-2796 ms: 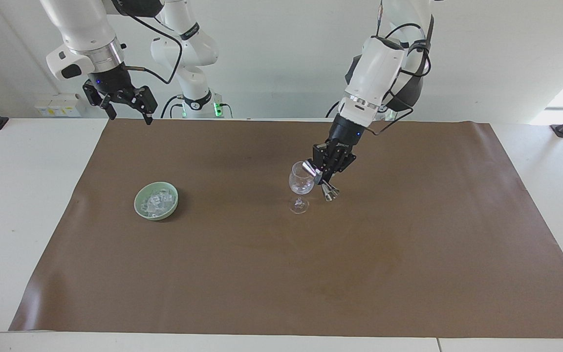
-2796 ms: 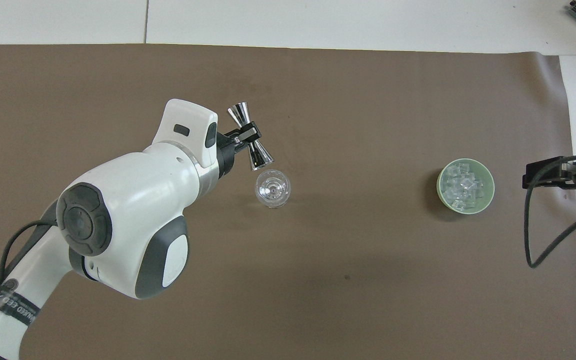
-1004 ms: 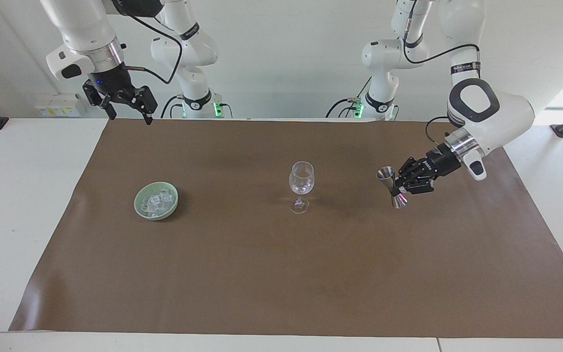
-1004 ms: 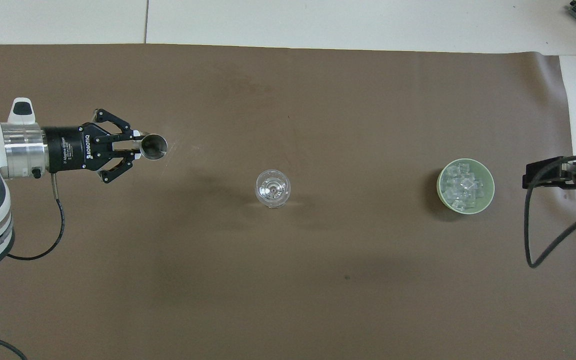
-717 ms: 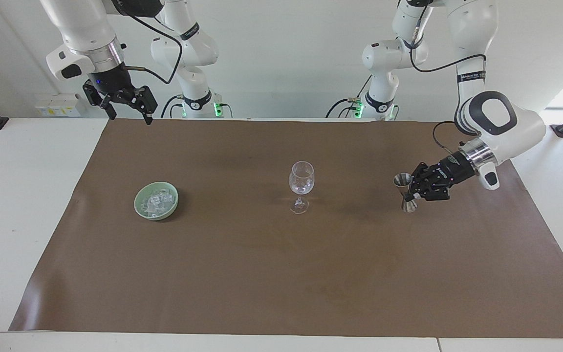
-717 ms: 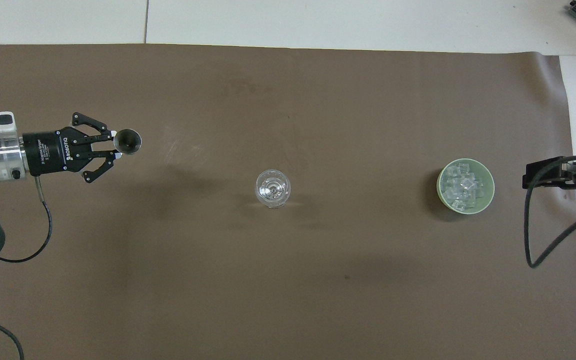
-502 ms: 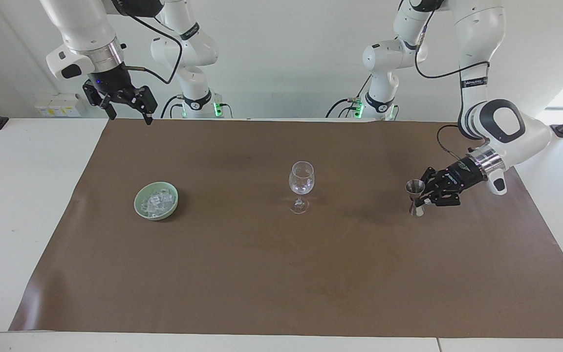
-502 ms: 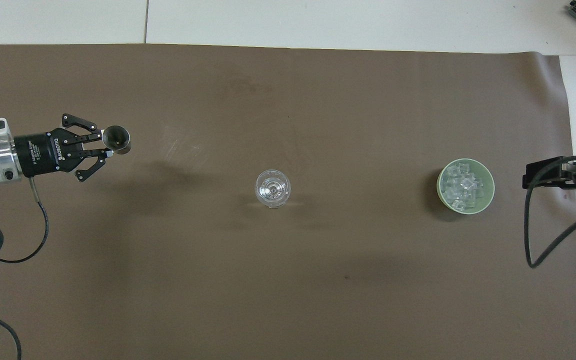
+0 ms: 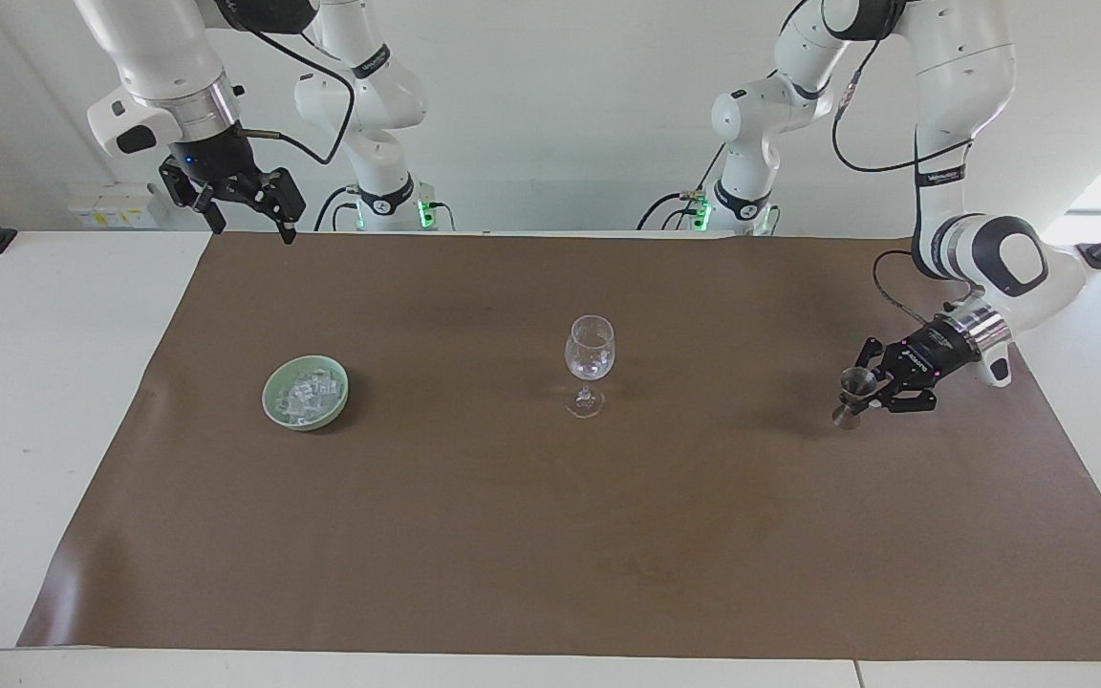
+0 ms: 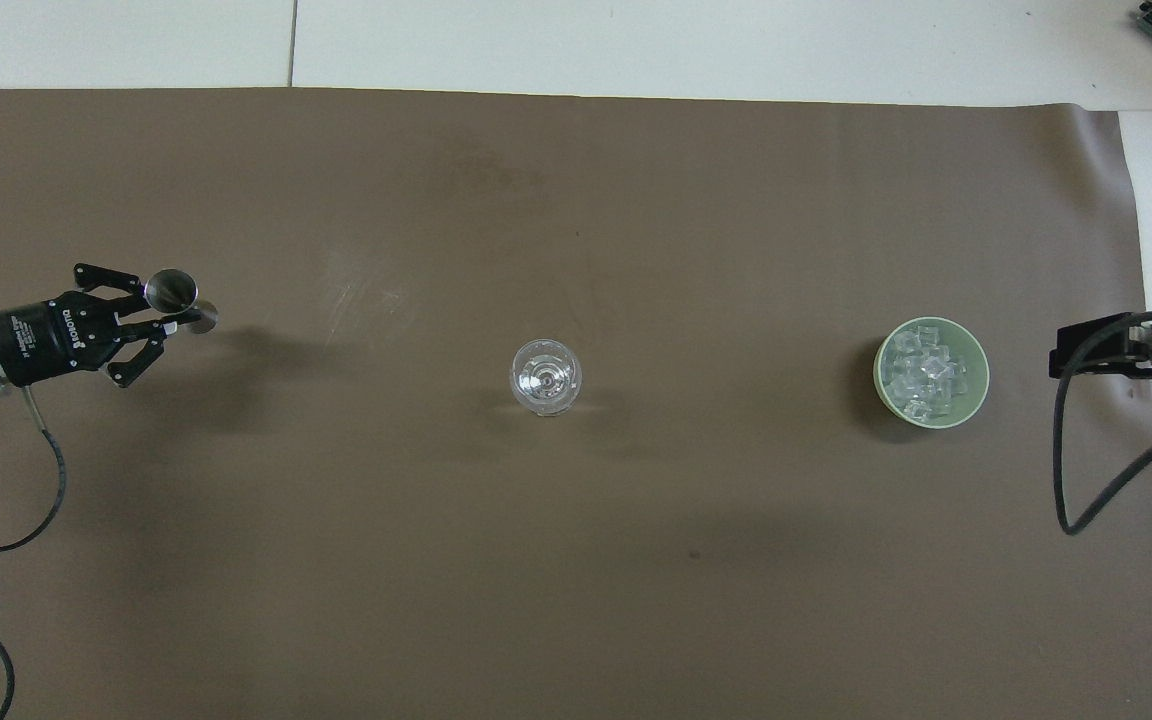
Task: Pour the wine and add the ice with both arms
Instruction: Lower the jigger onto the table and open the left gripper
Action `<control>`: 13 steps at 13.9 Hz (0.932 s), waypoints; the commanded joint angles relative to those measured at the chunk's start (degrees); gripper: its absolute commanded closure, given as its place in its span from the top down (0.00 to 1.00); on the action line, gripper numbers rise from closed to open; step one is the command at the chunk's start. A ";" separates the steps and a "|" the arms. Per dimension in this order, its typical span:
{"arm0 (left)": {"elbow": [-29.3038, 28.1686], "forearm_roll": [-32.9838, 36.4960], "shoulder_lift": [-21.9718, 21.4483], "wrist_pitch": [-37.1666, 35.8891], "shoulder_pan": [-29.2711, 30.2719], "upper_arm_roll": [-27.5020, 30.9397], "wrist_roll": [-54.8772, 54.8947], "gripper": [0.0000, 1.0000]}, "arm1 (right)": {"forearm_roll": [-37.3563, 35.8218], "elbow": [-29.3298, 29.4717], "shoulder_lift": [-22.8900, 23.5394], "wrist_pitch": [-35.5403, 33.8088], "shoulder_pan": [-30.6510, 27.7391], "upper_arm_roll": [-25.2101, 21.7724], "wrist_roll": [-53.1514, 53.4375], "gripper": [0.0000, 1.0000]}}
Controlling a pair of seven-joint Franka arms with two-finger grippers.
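Observation:
A clear wine glass (image 9: 590, 358) stands upright mid-mat, also in the overhead view (image 10: 545, 377). My left gripper (image 9: 864, 397) is shut on a silver double-cone jigger (image 9: 853, 384) and holds it roughly upright, low over the mat toward the left arm's end. Its foot does not touch the mat. Gripper (image 10: 168, 308) and jigger (image 10: 173, 289) also show from overhead. The ice (image 9: 306, 394) lies heaped in a pale green bowl (image 9: 275, 401) toward the right arm's end, also seen from overhead as ice (image 10: 924, 378) in the bowl (image 10: 979, 372). My right gripper (image 9: 243, 208) waits open and empty, raised over the mat's edge.
A brown mat (image 9: 550, 535) covers most of the white table (image 9: 44, 382). The right arm's black cable (image 10: 1066, 470) hangs over the mat's edge beside the bowl. The arm bases stand at the table's robot end.
My left gripper has carried the jigger away from the wine glass toward the left arm's end of the table, turned it upright and lowered it. The right arm has not moved.

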 commanded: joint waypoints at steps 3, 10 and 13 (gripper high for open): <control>-5.51 -4.86 -0.03 -0.87 0.88 -0.45 6.00 0.00 | 0.99 -3.39 -2.47 -1.14 -0.79 0.04 -1.94 1.00; -6.22 -4.86 3.22 -1.39 2.46 -0.36 7.40 0.00 | 0.99 -4.99 -3.36 -0.96 -0.79 0.04 -2.12 1.00; -6.22 -4.86 3.40 -1.39 2.46 -0.45 7.40 0.00 | 0.99 -5.07 -3.44 -0.96 -0.79 -0.05 -2.21 1.00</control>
